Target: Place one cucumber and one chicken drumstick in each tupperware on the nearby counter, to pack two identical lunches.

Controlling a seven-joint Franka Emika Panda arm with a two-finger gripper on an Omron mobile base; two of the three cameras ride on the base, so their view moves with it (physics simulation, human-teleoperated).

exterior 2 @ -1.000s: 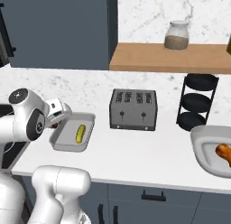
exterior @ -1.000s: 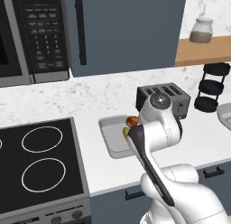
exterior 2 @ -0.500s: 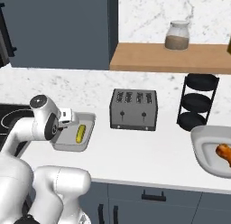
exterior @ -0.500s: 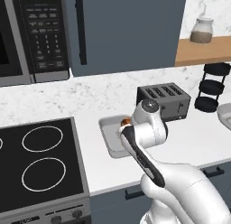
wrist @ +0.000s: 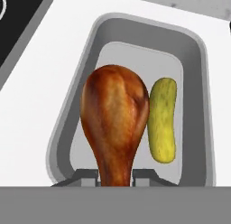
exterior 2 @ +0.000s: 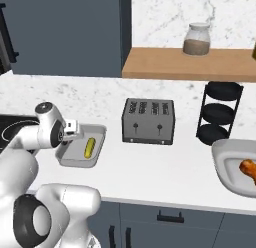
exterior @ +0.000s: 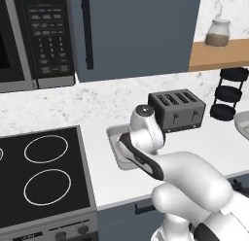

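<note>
Glossy orange-brown chicken drumstick (wrist: 115, 119) showing darker brown streaks. Yellow-green cucumber (wrist: 162, 120) lying in the light-grey tupperware (wrist: 67, 110). White counter (exterior 2: 150, 167) running under a dark grey toaster (exterior 2: 148, 121). Black stovetop (exterior: 41, 179) showing white ring outlines. White wall (exterior 2: 165, 22) showing grey marble veining. Brown wooden shelf (exterior 2: 190, 67) carrying a clear jar (exterior 2: 196, 39) with brown contents. Black tiered rack (exterior 2: 220, 112).

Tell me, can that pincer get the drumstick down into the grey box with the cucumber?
Probably yes. The pincer holds the chicken drumstick right over the tupperware, whose floor beside the cucumber looks bare.
</note>
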